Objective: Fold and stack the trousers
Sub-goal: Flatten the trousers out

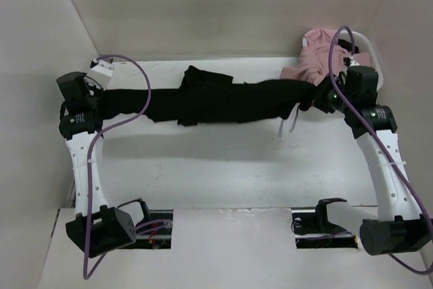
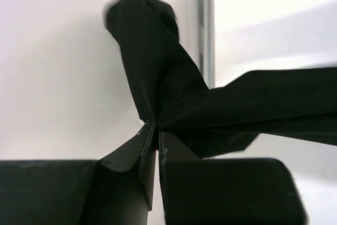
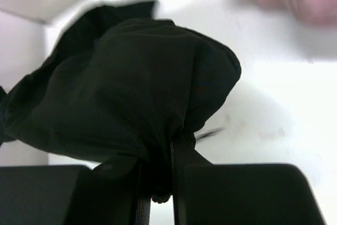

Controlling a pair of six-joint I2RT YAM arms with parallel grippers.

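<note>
Left gripper at the table's 9 o'clock edge: jaws clamped tight on one end of the trousers, with a twisted knot of black cloth standing past the fingertips. The trousers are stretched in a band from 9 o'clock across to 3 o'clock, lifted off the surface, with their shadow cast below. A loose fold bunches up near mid-span. Right gripper at 3 o'clock: jaws pinched on the other end, with cloth ballooning over them. Pink garment is heaped at 1 o'clock, just behind the right gripper.
</note>
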